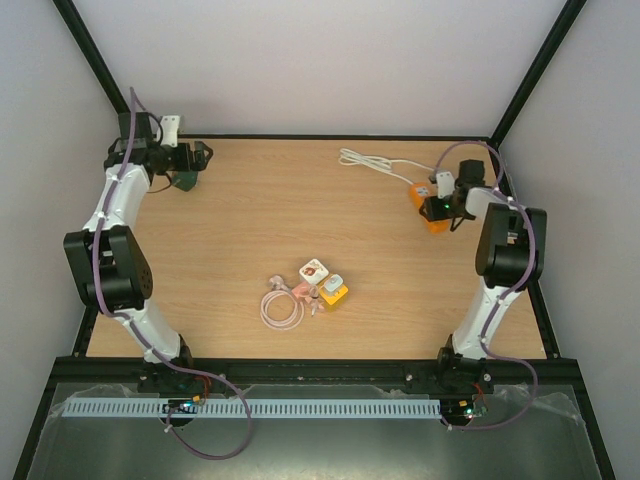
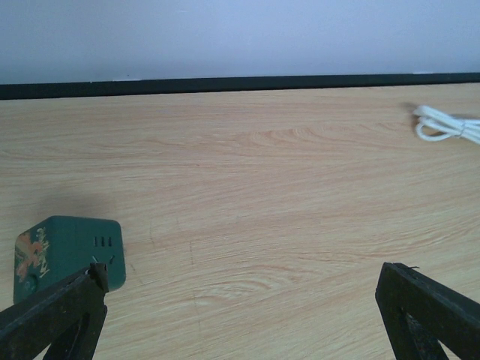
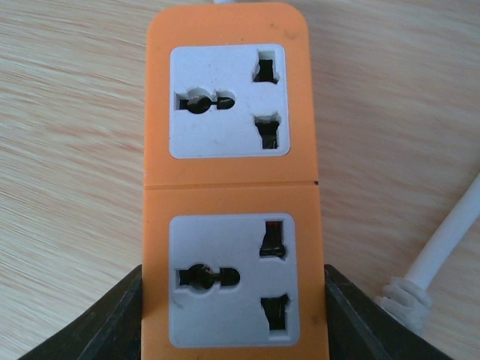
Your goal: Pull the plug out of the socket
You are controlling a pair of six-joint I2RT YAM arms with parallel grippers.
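Wooden tabletop (image 1: 250, 210) — orange power strip (image 3: 229, 187) sits clamped in the right gripper (image 3: 234, 322), far right; left gripper (image 2: 240, 300) spread wide.

The wooden counter (image 1: 250, 220) is bare across its middle and along its left edge. Between the middle and the near edge, a pink coiled cable (image 1: 282, 308), a white cube adapter (image 1: 314, 271) and a yellow cube adapter (image 1: 334, 292) sit bunched together. By the far-left corner, a dark green cube adapter (image 2: 67, 251) lies just beside the spread fingers of the left end effector (image 2: 240, 315). Near the far-right corner, an orange two-outlet socket strip (image 3: 229, 187) fills the clamped right end effector (image 3: 232, 322). A looped white cord (image 1: 370, 160) lies along the far edge.
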